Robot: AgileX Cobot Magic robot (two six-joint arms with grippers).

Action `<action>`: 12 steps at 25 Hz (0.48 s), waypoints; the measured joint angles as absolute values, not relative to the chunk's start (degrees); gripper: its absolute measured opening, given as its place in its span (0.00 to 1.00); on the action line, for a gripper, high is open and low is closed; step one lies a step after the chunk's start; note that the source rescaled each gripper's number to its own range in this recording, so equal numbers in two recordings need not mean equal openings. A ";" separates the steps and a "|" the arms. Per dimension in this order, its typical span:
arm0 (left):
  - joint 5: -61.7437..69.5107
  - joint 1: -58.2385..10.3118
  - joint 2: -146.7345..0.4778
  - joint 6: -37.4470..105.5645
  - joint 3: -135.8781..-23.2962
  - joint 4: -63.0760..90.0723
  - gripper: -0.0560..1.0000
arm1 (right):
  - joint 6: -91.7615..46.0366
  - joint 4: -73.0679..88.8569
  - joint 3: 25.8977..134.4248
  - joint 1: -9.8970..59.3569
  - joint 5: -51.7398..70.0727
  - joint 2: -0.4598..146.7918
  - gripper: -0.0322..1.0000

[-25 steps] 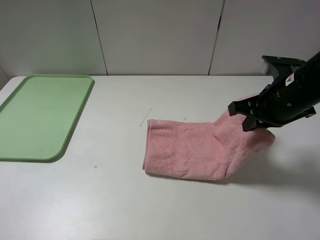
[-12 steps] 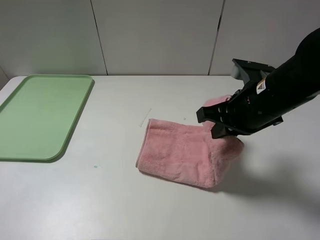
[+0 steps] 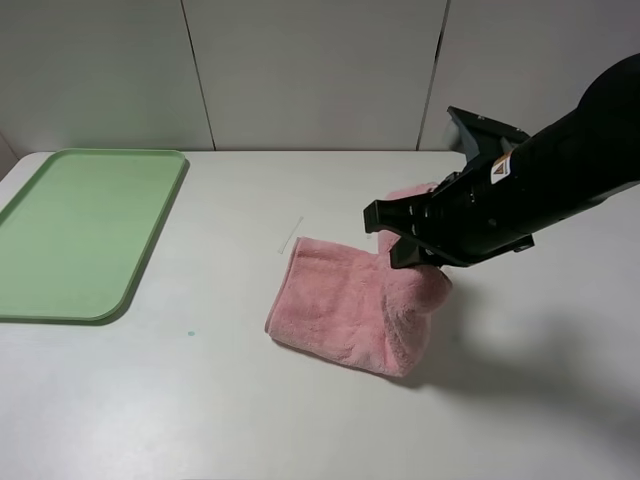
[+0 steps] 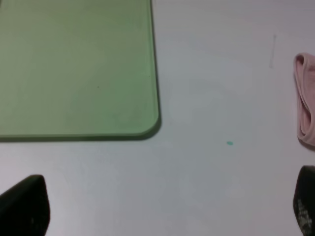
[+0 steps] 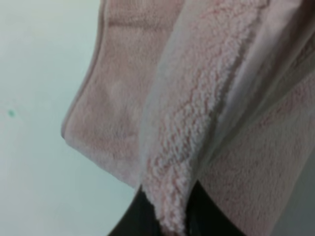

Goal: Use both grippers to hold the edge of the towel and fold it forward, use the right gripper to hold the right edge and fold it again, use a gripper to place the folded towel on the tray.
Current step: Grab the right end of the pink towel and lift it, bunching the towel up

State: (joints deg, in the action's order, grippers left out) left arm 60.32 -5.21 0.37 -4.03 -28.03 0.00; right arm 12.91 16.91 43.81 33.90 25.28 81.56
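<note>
Towel (image 3: 340, 300) lies right of centre on the white table (image 3: 200, 410), folded into a pink band. Its left part is flat and its right end is lifted and curled over toward the left. Tray (image 3: 80, 230), light green, sits at the table's left side, well apart from the towel. Right gripper (image 3: 405, 255): fingers clamped together on the raised edge (image 5: 172, 196), terry pile squeezed between them. Left gripper (image 4: 162, 211): fingers wide apart, only table between them, near the tray's corner. Pale thread (image 3: 291, 236) lies just beyond the towel's left end. Green speck (image 3: 189, 332) sits between tray and towel.
</note>
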 joint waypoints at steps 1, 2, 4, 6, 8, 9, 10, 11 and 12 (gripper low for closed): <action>60.32 -5.21 0.37 -4.03 -28.03 0.00 1.00 | 12.94 17.19 43.81 33.94 24.82 81.56 0.08; 60.32 -5.21 0.37 -4.03 -28.03 0.00 1.00 | 12.94 17.46 43.81 33.96 24.40 81.63 0.08; 60.32 -5.21 0.37 -4.03 -28.03 0.00 1.00 | 12.94 18.11 43.81 34.19 23.62 82.21 0.08; 60.32 -5.21 0.37 -4.03 -28.03 0.00 1.00 | 12.94 18.42 43.81 35.04 22.59 83.40 0.08; 60.32 -5.21 0.37 -4.03 -28.03 0.00 1.00 | 12.94 19.06 43.81 36.03 21.10 84.99 0.08; 60.32 -5.21 0.37 -4.03 -28.03 0.00 1.00 | 12.94 19.34 43.81 36.50 20.19 85.83 0.08; 60.32 -5.21 0.37 -4.03 -28.03 0.00 1.00 | 12.94 19.95 43.81 37.25 18.67 87.32 0.08; 60.32 -5.21 0.37 -4.03 -28.03 0.00 1.00 | 12.94 20.07 43.92 37.64 17.99 88.20 0.08; 60.32 -5.21 0.37 -4.03 -28.03 0.00 1.00 | 12.94 20.07 44.29 38.04 17.72 89.24 0.08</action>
